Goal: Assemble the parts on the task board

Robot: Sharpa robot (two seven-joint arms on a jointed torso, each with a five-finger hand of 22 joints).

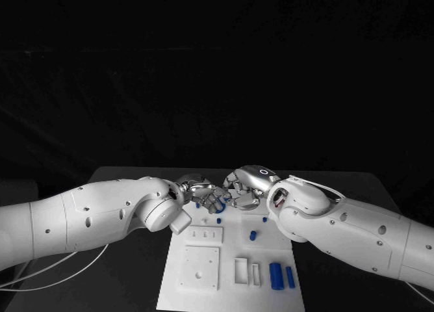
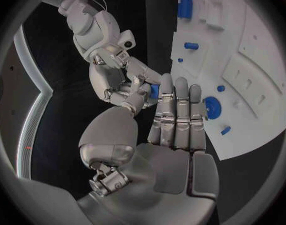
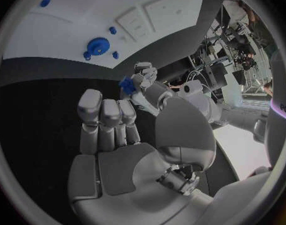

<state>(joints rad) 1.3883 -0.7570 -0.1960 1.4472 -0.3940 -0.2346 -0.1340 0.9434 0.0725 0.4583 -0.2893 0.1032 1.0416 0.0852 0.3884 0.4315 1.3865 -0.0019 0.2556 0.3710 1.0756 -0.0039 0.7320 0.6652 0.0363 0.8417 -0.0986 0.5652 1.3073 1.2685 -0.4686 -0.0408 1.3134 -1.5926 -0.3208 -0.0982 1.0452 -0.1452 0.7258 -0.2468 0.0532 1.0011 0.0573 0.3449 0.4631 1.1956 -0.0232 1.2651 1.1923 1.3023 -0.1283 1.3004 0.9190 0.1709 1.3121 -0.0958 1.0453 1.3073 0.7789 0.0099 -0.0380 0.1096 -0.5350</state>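
- Hands meet above the far end of the task board (image 1: 203, 273), fingertips nearly touching: left hand (image 1: 200, 193) coming in from one side, right hand (image 1: 247, 188) from the other.
- Small blue part (image 2: 154, 91) sits right between them. From the right wrist cam it looks pinched in the left hand's fingertips (image 3: 143, 80), with the right hand's fingers up against it too. Can't honestly tell which one has the real grip, or whether both do.
- The board's a flat white plate on the black table (image 1: 367, 188), with raised rectangular blocks and cut-out slots in it.
- Blue gear (image 3: 98, 46) lies flat on the board, small round pegs (image 3: 112, 30) beside it.
- Two blue cylinders (image 1: 275, 275) lie side by side near the board's close right corner.
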